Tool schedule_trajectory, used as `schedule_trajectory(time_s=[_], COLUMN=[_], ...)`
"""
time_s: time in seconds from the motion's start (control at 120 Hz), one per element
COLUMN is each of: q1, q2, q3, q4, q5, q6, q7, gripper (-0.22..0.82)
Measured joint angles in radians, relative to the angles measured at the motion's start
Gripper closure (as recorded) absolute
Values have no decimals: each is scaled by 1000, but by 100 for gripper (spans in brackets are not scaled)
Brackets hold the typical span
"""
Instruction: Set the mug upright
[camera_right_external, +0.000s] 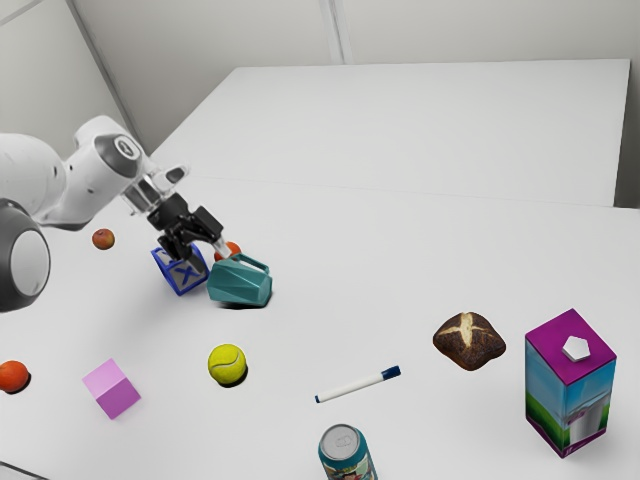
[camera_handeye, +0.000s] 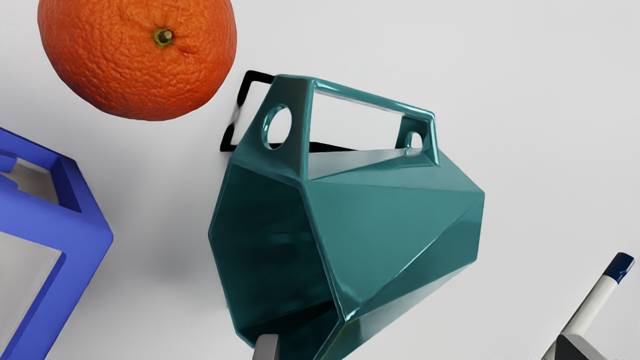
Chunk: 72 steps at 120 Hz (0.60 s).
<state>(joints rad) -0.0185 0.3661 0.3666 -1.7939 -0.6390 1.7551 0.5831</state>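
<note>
The mug lies on its side on the white counter, in the left half of the exterior view. Its mouth faces the exterior view's left, toward a blue block, and its base points toward the exterior view's right. The handle is on the mug's upper, far side, and casts a dark shadow beside it.

The arm reaches in from the exterior view's left, with the jaws at the mug's mouth end. The jaws are open, their tips wide apart, with nothing gripped. In the wrist view one fingertip overlaps the edge of the mouth; whether it touches the mug I cannot tell.

An orange sits just beyond the mug, near the handle and apart from it. The blue block stands beside the mug, with a gap between them. Farther to the exterior view's left is a reddish fruit. On the near side are a second orange fruit, a pink cube and a tennis ball. A blue-capped white marker lies to the right of the ball, beyond a drink can. At the exterior view's right are a bread roll and an upright carton.
</note>
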Motion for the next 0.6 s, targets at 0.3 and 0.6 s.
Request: schedule_trajectory(time_s=[0.3, 0.6], q1=[6, 9], q2=[26, 56], q3=[1, 2], q4=[-6, -3], q5=[-64, -121], q6=[-10, -12], q7=[12, 19], gripper=[0, 0])
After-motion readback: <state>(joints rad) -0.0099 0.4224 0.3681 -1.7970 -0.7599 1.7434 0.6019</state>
